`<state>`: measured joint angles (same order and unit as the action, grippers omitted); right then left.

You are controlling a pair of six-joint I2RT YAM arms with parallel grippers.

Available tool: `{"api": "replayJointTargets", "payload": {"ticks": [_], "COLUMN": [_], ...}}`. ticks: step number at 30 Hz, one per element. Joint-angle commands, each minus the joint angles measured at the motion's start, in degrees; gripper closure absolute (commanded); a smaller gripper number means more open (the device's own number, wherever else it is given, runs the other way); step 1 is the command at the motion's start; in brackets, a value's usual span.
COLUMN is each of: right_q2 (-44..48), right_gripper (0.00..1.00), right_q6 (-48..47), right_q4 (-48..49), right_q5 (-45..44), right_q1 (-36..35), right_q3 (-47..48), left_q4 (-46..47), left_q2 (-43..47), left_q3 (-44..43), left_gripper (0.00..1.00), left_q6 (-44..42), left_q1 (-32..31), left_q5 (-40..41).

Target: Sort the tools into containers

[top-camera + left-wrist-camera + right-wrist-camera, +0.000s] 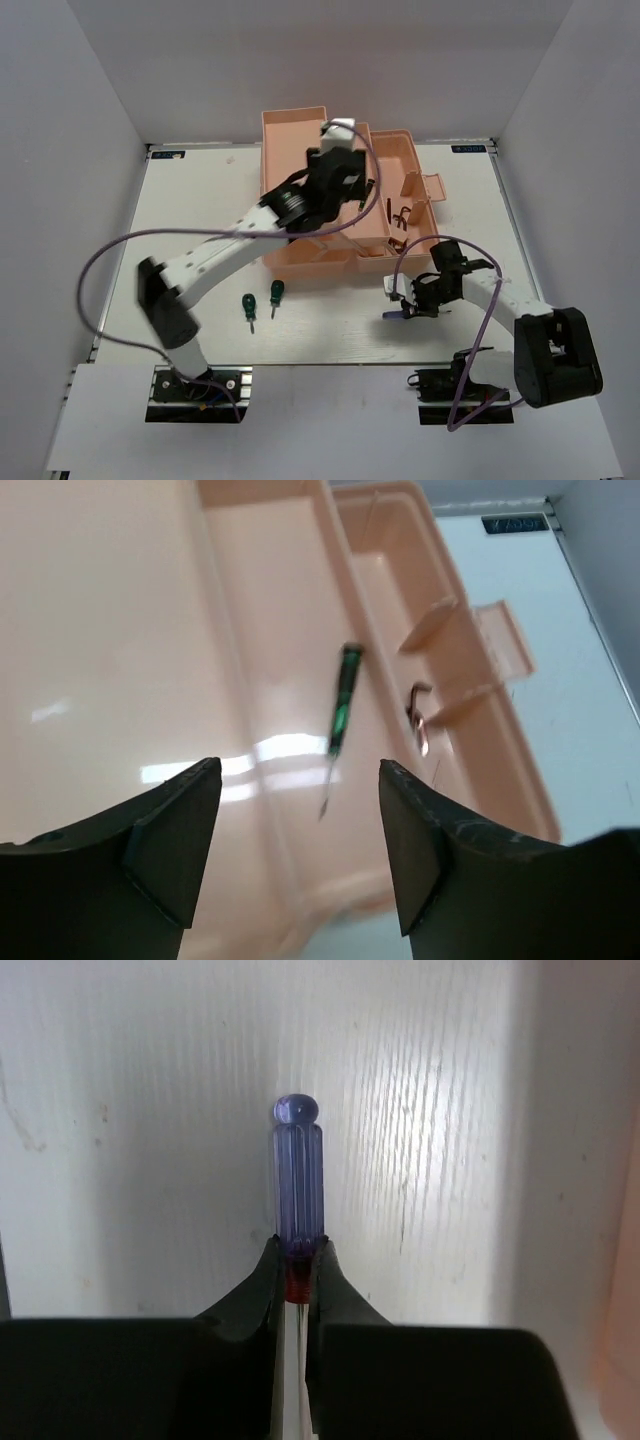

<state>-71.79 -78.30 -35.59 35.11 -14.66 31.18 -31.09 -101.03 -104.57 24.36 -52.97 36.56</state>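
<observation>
The salmon-pink toolbox [290, 135] stands open at the table's middle. My left gripper [300, 810] hovers open above its compartments [120, 630], nothing between its fingers. Below it a slim green-handled screwdriver [342, 705] lies in a tray. A dark hex key [420, 715] rests in the compartment to the right, where the top view shows several hex keys [400, 213]. My right gripper [297, 1260] is shut on the blue-and-red screwdriver [297, 1175] at its red collar, low over the table in front of the box's right end. Two stubby green screwdrivers [248, 307] [276, 293] lie in front of the box.
The left arm [230, 245] stretches diagonally across the table's left half to the box. A purple cable [100, 270] loops out beside it. Grey walls enclose the table on three sides. The right arm's base [435, 385] sits at the near right corner.
</observation>
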Motion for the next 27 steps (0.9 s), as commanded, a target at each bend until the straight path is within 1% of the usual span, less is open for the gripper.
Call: {"api": "replayJointTargets", "payload": {"ticks": [1, 2, 3, 4, 5, 6, 7, 8, 9, 10, 11, 12, 13, 14, 15, 16, 17, 18, 19, 20, 21, 22, 24, 25, 26, 27], "right_q2": [6.1, 7.6, 10.8, 14.0, 15.3, 16.8, 19.0, 19.0, 19.0, 18.4, 17.9, 17.2, 16.9, 15.1, 14.3, 11.0, 9.5, 7.9, 6.2, -0.4, -2.6, -6.4, -12.7, -14.2, -17.6, -21.3], "right_gripper": [1.0, 1.0, 1.0, 1.0, 1.0, 1.0, 1.0, 1.0, 1.0, 1.0, 1.0, 1.0, 1.0, 1.0, 1.0, 1.0, 1.0, 1.0, 1.0, 1.0, 1.0, 1.0, 1.0, 1.0, 1.0, 1.0], "right_q6": [1.2, 1.6, 2.3, 3.0, 5.2, 6.1, 6.8, 9.9, 11.8, 13.8, 21.7, 24.7, 27.9, 37.1, 40.4, 46.4, 52.5, 55.9, 62.2, 66.0, 68.0, 72.0, 79.6, 81.3, 83.9, 86.2], "right_q4": [-7.3, -9.2, -10.8, -13.7, -16.7, -17.6, -20.0, -22.3, -23.5, -23.6, -21.1, -19.5, -18.1, -16.7, -11.1, -9.4, -5.6, -2.7, -1.2, -1.4, -2.1, -1.4, 1.4, 1.6, 1.5, -1.1], "right_q5": [-4.2, -1.4, -0.8, -0.1, 2.8, 3.4, 3.8, 5.6, 5.9, 6.1, 5.8, 5.3, 4.8, 2.3, 1.3, -0.8, -4.3, -6.3, -9.6, -10.9, -11.4, -11.6, -14.1, -14.5, -15.9, -16.1], "right_q1": [0.3, 0.3, 0.2, 0.2, 0.2, 0.3, 0.1, 0.1, 0.2, 0.1, 0.0, 0.2, 0.2, 0.2, 0.1, 0.0, -0.3, -0.6, -0.8, -1.1, -1.5, -1.7, -3.1, -3.6, -3.9, -4.4], "right_q3": [-0.1, 1.9, 2.8, 4.7, 6.0, 8.6, 11.5, 15.2, 19.0, 20.7, 22.4, 26.6, 28.0, 29.5, 32.2, 35.0, 37.8, 41.1, 42.7, 47.3, 49.6, 54.4, 56.4, 60.0, 61.9, 63.7], "left_q4": [0.7, -1.8, -3.3, -5.1, -7.9, -9.1, -10.7, -14.8, -17.2, -18.9, -20.0, -20.6, -20.6, -20.6, -20.6, -20.6, -19.8, -18.3, -17.3, -16.3, -15.5, -14.1, -12.4, -10.5, -9.8, -9.0], "left_q2": [21.2, 24.9, 28.4, 34.9, 38.0, 40.9, 43.4, 46.9, 48.0, 48.8, 49.5, 50.1, 50.8, 50.8, 50.8, 50.1, 49.2, 48.7, 48.0, 46.6, 45.7, 44.9, 42.9, 42.4, 42.4, 41.6], "left_q3": [13.9, 20.9, 24.2, 27.4, 33.8, 37.1, 40.0, 44.9, 47.1, 49.2, 53.3, 55.2, 56.7, 58.7, 59.2, 59.8, 59.8, 60.5, 61.2, 61.2, 61.8, 62.3, 62.9, 63.8, 63.8, 64.5], "left_gripper": [0.28, 0.29, 0.33, 0.34, 0.37, 0.4, 0.47, 0.51, 0.51, 0.52, 0.53, 0.53, 0.47, 0.45, 0.44, 0.41, 0.4, 0.38, 0.37, 0.33, 0.33, 0.31, 0.31, 0.31, 0.31, 0.31], "left_q6": [1.3, 3.0, 3.8, 3.8, 4.6, 5.3, 6.5, 9.4, 11.4, 13.1, 14.4, 16.2, 16.2, 16.8, 17.6, 17.6, 17.6, 17.6, 17.6, 17.0, 16.9, 16.4, 15.9, 15.3, 15.3, 15.3], "left_q1": [-0.6, -0.6, -0.6, -0.6, -0.6, -0.6, -0.6, -0.6, -0.6, -0.6, -0.6, -0.6, -0.6, -0.6, -0.6, -0.6, -0.6, -0.6, -0.6, -0.6, -0.6, -0.6, -0.6, -0.6, -0.6, -0.6], "left_q5": [-0.9, -0.9, -0.9, -2.4, -3.3, -4.6, -6.7, -8.0, -8.0, -9.2, -9.9, -11.8, -12.6, -13.1, -13.6, -13.6, -13.6, -14.3, -14.9, -15.5, -15.5, -15.5, -16.1, -16.1, -16.1, -16.1]}}
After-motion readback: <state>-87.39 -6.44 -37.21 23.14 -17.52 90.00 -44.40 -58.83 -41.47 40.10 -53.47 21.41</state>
